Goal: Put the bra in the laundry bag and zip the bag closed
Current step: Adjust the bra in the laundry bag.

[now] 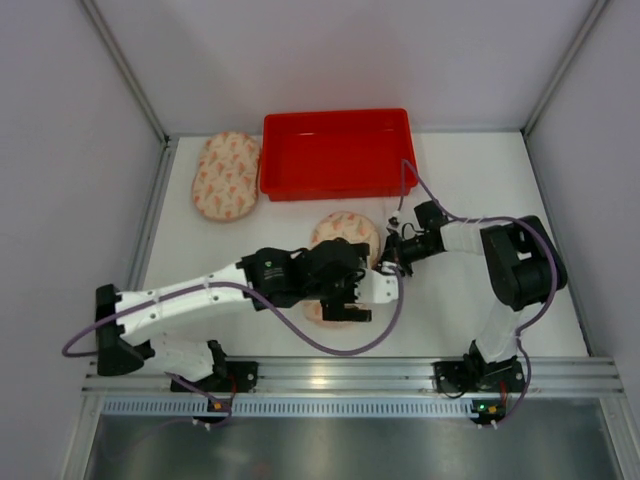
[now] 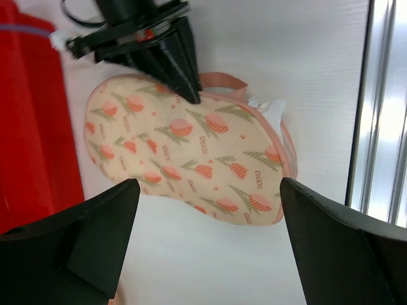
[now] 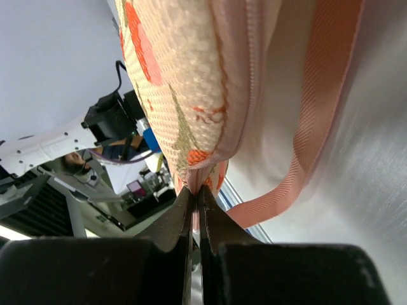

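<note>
A peach laundry bag (image 1: 347, 232) with an orange flower print lies on the white table in front of the red bin; it also shows in the left wrist view (image 2: 184, 152). My right gripper (image 1: 388, 264) is shut on the bag's zip-side seam (image 3: 210, 152); its black fingers (image 2: 166, 54) touch the bag's edge next to a pink strap loop (image 3: 318, 121). A white zip pull (image 2: 271, 108) sits on the bag's rim. My left gripper (image 1: 348, 308) is open and empty, hovering over the bag's near end (image 2: 208, 188). No bra shows outside the bag.
A red bin (image 1: 335, 185) stands at the back centre and shows at the left edge of the left wrist view (image 2: 32, 127). A second patterned bag (image 1: 228, 175) lies to its left. A metal rail (image 2: 381, 114) runs along the table's near edge.
</note>
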### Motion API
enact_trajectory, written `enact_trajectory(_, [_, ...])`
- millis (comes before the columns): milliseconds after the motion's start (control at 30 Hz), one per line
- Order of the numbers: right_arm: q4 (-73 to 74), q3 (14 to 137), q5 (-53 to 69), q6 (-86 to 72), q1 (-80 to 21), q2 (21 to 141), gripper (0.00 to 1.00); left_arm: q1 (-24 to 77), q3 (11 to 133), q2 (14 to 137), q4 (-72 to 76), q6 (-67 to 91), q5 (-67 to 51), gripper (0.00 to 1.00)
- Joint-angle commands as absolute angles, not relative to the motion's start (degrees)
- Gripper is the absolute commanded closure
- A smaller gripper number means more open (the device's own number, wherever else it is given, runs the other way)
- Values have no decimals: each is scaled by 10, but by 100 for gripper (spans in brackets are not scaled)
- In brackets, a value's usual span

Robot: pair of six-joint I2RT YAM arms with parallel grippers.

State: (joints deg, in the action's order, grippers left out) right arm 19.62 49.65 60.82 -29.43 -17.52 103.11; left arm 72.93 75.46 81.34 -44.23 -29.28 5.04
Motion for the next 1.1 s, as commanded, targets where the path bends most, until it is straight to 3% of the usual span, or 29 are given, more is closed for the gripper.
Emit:
enact_trajectory(0, [75, 489, 598, -411, -188, 998, 100, 696, 694, 737, -399, -222, 74, 2])
enact_trajectory(300, [31, 468, 587, -486, -203, 976, 100, 673, 607, 739, -308, -104, 31, 2])
enact_trajectory(367, [48, 483, 588, -483, -204, 975, 100, 674, 621, 759, -300, -97, 16, 8])
enact_trajectory(667, [42, 471, 581, -483, -204, 968, 100, 677, 641, 838, -273, -132, 60, 9])
enact_trajectory(1067, [54, 480, 591, -479, -209, 976, 100, 674, 620, 877, -233, -113, 184, 18])
